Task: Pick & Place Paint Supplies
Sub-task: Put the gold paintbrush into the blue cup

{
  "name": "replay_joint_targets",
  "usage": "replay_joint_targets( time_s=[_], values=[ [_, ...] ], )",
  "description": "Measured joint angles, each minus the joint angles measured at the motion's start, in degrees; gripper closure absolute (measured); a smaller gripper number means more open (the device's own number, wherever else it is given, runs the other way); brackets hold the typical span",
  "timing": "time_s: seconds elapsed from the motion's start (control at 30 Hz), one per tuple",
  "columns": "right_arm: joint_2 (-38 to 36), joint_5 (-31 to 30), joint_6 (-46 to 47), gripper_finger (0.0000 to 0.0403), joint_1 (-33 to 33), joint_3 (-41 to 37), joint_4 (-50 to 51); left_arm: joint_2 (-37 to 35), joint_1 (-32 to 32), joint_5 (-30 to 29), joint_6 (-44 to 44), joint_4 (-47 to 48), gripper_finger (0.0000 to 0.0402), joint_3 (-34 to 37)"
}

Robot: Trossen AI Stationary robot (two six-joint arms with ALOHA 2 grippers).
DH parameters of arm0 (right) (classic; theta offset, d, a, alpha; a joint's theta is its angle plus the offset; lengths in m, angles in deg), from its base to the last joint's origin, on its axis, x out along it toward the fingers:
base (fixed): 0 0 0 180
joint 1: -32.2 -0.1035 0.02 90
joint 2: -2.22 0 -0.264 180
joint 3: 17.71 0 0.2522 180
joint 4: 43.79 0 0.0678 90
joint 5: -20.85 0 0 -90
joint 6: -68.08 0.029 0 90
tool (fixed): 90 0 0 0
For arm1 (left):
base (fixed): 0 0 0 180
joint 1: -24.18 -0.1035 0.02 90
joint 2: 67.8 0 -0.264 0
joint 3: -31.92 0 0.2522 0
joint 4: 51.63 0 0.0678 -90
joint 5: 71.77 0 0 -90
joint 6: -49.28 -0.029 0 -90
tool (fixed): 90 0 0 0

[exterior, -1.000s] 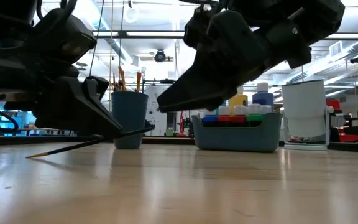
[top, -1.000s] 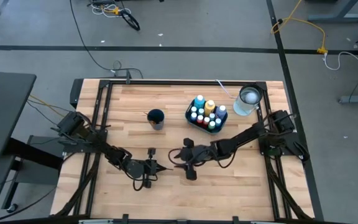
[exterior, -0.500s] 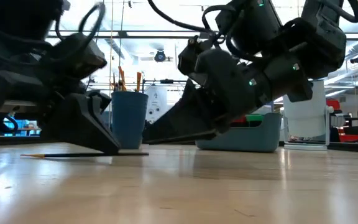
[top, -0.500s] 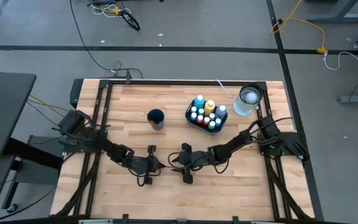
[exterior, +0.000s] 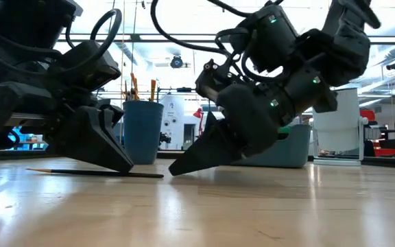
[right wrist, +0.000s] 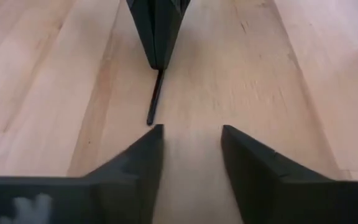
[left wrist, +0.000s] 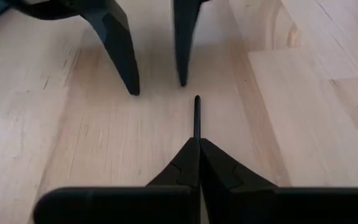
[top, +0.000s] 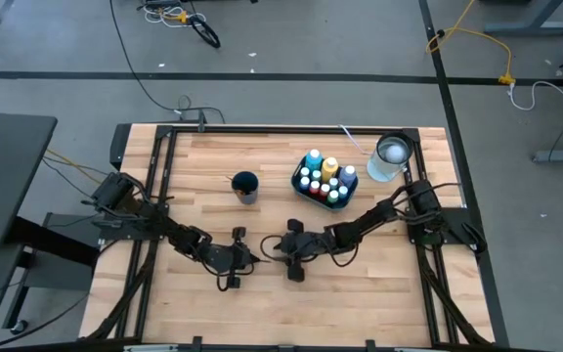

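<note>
Fingers of the left gripper [left wrist: 197,146] were pressed together on a thin dark-handled paintbrush [left wrist: 196,115], which was held flat against the pale wooden table [top: 379,284], its end projecting toward the right gripper [right wrist: 191,134]. That gripper's fingers [right wrist: 148,149] were spread apart, tips on the wood just beside the brush end, apparently lined up for a handover. Further back stood the blue-grey tray of white-capped paint bottles [top: 323,177] and the dark blue brush cup [top: 245,185], probably the brush's destination.

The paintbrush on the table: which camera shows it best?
The low view: the paintbrush lies flat, nearly its whole length showing under the shut left gripper. Both wrist views show only its dark end; from above it is hardly visible.
</note>
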Motion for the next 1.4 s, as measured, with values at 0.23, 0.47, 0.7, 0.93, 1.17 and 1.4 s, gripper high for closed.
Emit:
replay_joint_targets(
  time_s=[0.23, 0.47, 0.7, 0.93, 1.17, 1.4],
  values=[
    [-8.4, 1.3, -1.6, 0.0389, -0.7, -0.2, 4.4, 0.0, 0.0, 0.5, 0.0, 0.1, 0.0394, 0.0],
    [-9.7, -2.6, -6.3, 0.0302, -2.8, -0.1, 2.9, 0.0, 0.0, 0.6, 0.0, 0.3, 0.0391, -0.1],
    [-4.0, -6.1, -2.2, 0.0198, -1.9, -0.2, 2.6, 0.0, 0.0, 0.6, 0.0, 0.2, 0.0397, -0.1],
    [1.0, -3.4, -1.9, 0.0200, -1.5, 3.3, -2.3, 0.0, -0.2, 0.6, -0.2, 0.1, 0.0392, -0.1],
    [5.3, -5.8, -1.1, 0.0222, -1.5, 7.8, -1.4, 0.0, -0.3, 0.6, 0.1, 0.0, 0.0394, 0.0],
    [5.4, -7.8, -0.4, 0.0265, -1.3, 8.0, 1.9, 0.0, -0.3, -0.3, 0.2, -1.6, 0.0392, 0.0]
  ],
)
